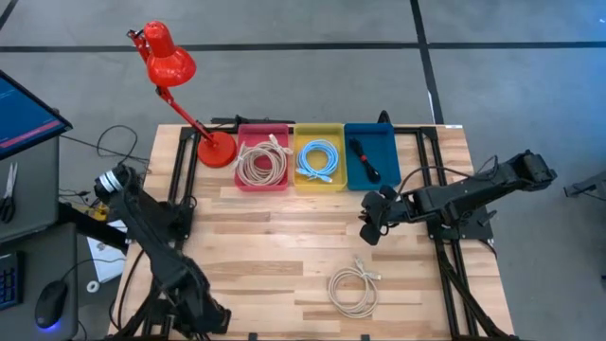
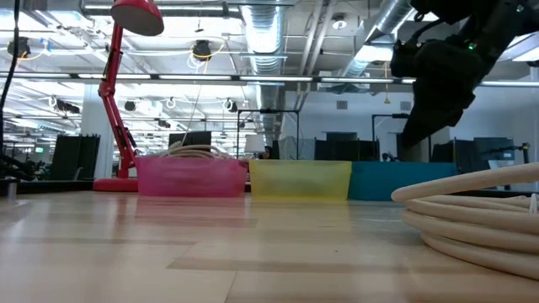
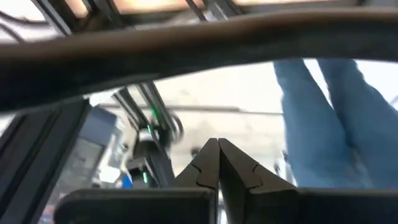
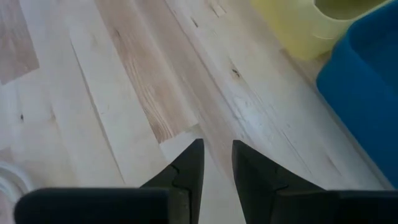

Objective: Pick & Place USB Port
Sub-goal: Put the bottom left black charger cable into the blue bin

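Observation:
A coiled white USB cable (image 1: 353,289) lies flat on the wooden table near its near edge; it fills the right of the low view (image 2: 480,210). My right gripper (image 1: 367,232) hovers above the table between the cable and the blue bin (image 1: 371,130). Its fingers (image 4: 217,152) stand a small gap apart and hold nothing. My left gripper (image 1: 216,320) is moving at the table's near left corner, shut and empty (image 3: 217,149).
Three bins stand in a row at the far edge: pink (image 1: 262,128) with a beige cable, yellow (image 1: 319,128) with a blue cable, and the blue bin with a black item (image 1: 365,161). A red desk lamp (image 1: 175,66) stands at the far left. Bare wood lies between the bins and the cable.

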`<state>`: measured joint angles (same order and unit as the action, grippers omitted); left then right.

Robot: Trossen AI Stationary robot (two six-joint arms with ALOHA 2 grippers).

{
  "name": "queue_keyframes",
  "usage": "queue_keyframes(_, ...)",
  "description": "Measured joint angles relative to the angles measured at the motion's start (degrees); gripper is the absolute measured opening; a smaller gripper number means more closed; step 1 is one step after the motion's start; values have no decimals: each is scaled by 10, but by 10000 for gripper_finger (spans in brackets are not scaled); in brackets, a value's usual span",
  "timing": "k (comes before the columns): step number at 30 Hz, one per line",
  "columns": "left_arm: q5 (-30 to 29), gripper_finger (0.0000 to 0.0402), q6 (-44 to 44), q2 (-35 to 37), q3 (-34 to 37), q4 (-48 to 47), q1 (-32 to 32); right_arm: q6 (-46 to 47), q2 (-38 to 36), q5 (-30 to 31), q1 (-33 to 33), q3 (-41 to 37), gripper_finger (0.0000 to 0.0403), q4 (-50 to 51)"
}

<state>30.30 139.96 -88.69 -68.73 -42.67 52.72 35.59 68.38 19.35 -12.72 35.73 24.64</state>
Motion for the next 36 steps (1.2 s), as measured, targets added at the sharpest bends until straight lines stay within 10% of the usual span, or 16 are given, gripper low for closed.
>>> queue_keyframes(21, -68, 18, -87, -85, 2, -26, 38, -1, 0, -15, 2, 0, 76, -41)
queue_keyframes(36, -67, 133, -76, -85, 86, 44, 47, 0, 0, -45, 2, 1, 76, -42)
